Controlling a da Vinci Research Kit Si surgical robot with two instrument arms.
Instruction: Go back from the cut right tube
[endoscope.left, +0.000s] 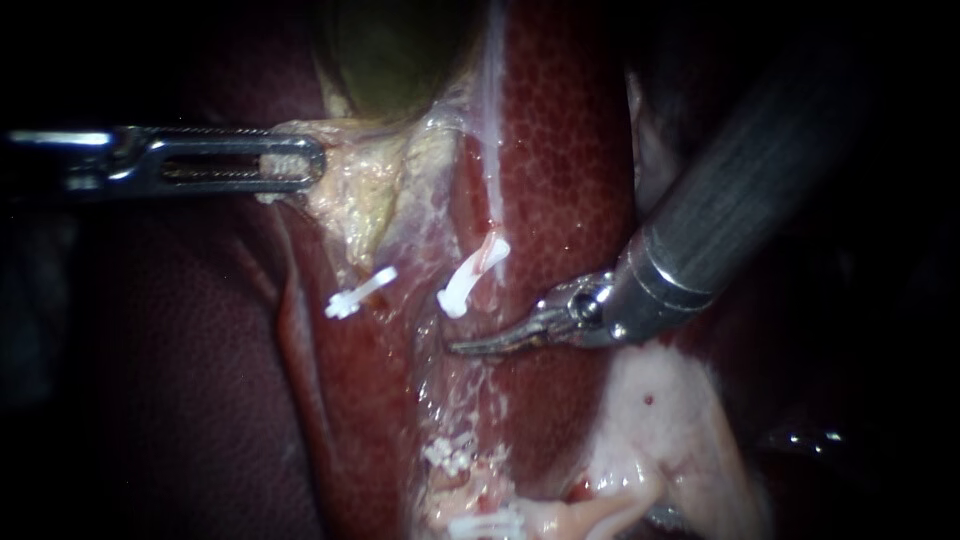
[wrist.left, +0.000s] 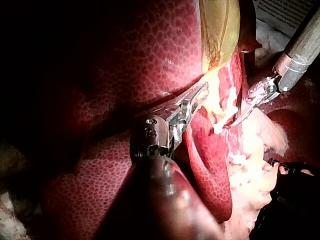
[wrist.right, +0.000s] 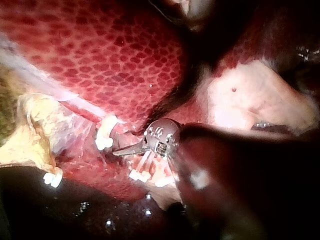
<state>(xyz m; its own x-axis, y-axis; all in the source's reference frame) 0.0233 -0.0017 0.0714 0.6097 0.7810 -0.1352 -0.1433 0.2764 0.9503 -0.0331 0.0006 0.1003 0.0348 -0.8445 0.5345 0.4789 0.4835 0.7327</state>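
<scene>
From the left, the left instrument (endoscope.left: 300, 165) lies level. Its end effector is pinching the pale tissue (endoscope.left: 350, 190) just under the gallbladder (endoscope.left: 390, 50), and the left wrist view shows both jaws closed on that yellowish fold. Next comes a white clip (endoscope.left: 360, 292), lying slantwise on the glistening tissue below. The liver (endoscope.left: 560, 130) rises dark red further right. Beside it sits the right tube (endoscope.left: 494, 248), a short pink stump held by a second clip (endoscope.left: 465, 285). The stump's lower end appears severed, though glare makes the edge hard to judge. Just below and to the right, near that stump but clear of it, the right instrument (endoscope.left: 480, 344) points leftward. Its curved end effector is pressed together and holds nothing. The lower clips (endoscope.left: 485, 522) lie further down among whitish shreds.
</scene>
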